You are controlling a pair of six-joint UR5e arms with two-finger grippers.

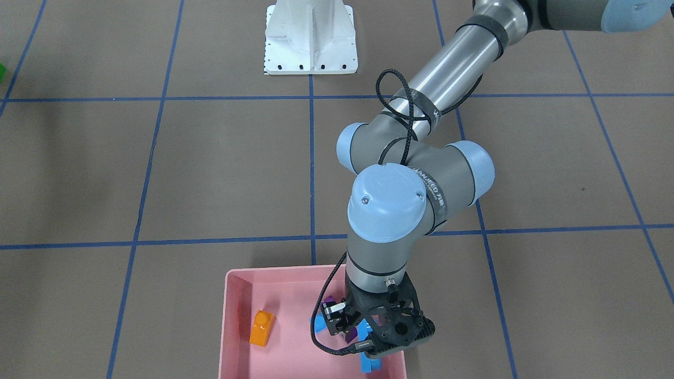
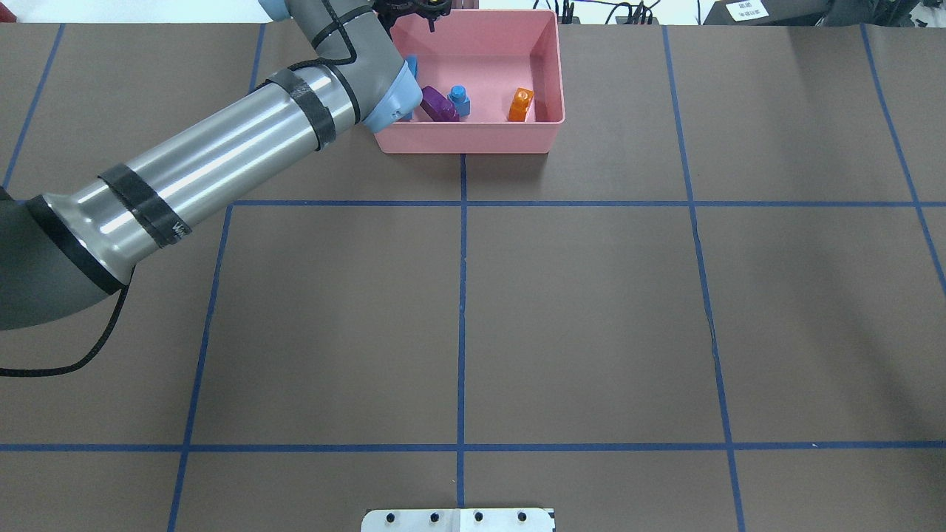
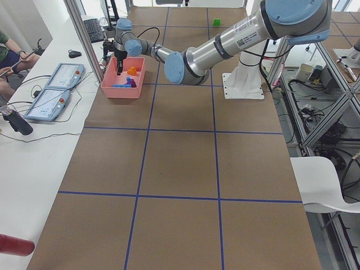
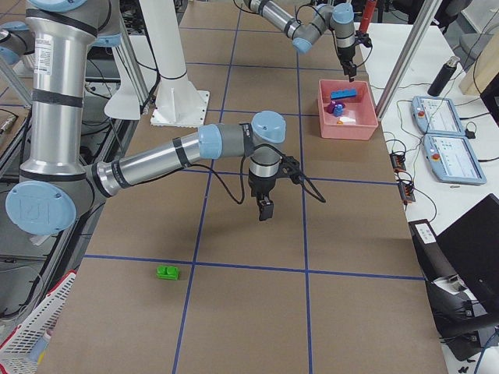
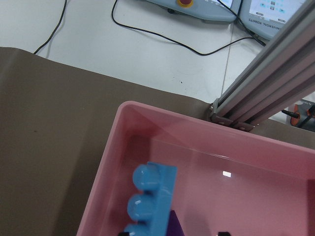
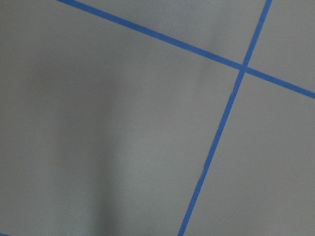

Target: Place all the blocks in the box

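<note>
Release looks the step in hand: left gripper [image 3: 119, 66] hangs over the box [image 2: 465, 140], fingers spread wide with nothing between them, low enough, I judge, to drop rather than toss; long blue block [image 5: 150, 196] lies inside by the wall, near purple block [image 2: 438, 104], small blue cube [image 2: 459, 100] and orange block [image 2: 521, 104]; green block [image 4: 167, 272] sits on the table [image 4: 234, 319], well apart; right gripper [image 4: 265, 209] hovers nearer it, its fingers fully open.

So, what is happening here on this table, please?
The left claw hangs open over the pink box, which holds the orange block, the purple block, the small blue block and the long blue block. The green block lies out on the table, far from the box. The right claw hovers above the table, away from both.
</note>
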